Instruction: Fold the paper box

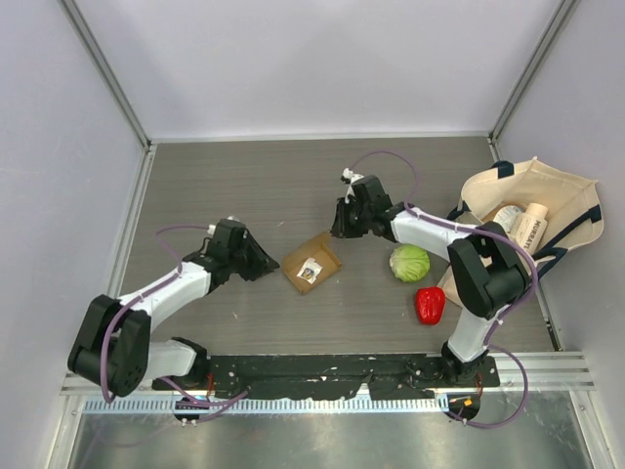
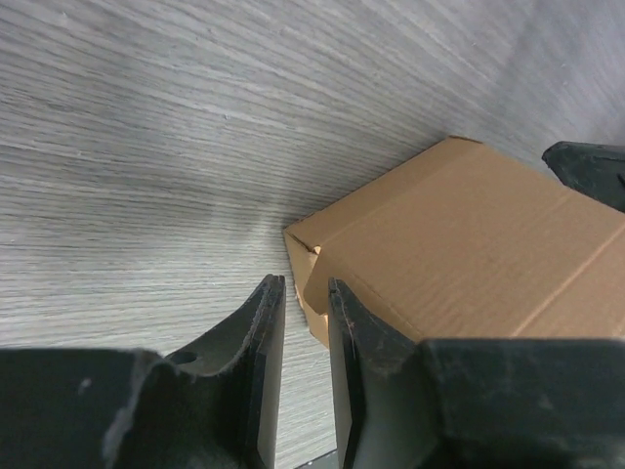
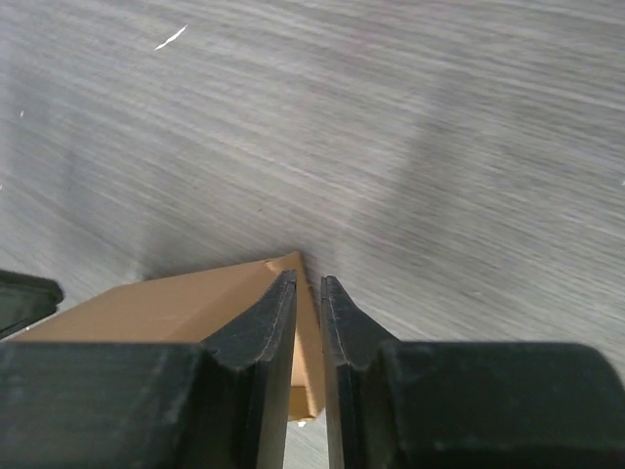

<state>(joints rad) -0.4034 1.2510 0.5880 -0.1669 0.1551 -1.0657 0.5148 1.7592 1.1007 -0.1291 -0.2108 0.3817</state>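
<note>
Left gripper [image 2: 304, 286]: the two fingers stand close, with only a narrow slot between them. The near corner edge of the paper box [image 2: 459, 244] shows in that slot. Whether the pads bear on the card cannot be told.

Right gripper [image 3: 308, 281]: same condition, with the fingers nearly together and a thin gap. The box's far corner lies just past the tips and its edge runs down through the gap. Actual grip cannot be confirmed.

The paper box lies on the grey wood-grain table [image 1: 244, 195], near the middle, between the two grippers and turned corner-on to each. From above it looks low and flattish. A small pale patch shows on its upper face, and what that patch is cannot be made out.

To the right of the box, well apart from it, sits a green cabbage [image 1: 410, 262]. A red pepper [image 1: 430, 305] lies near the cabbage, closer to the arm bases.

At the right edge of the table a cream tote bag [image 1: 488, 186] with dark handles lies open. Inside it are pale bottles [image 1: 530, 225], side by side.
</note>
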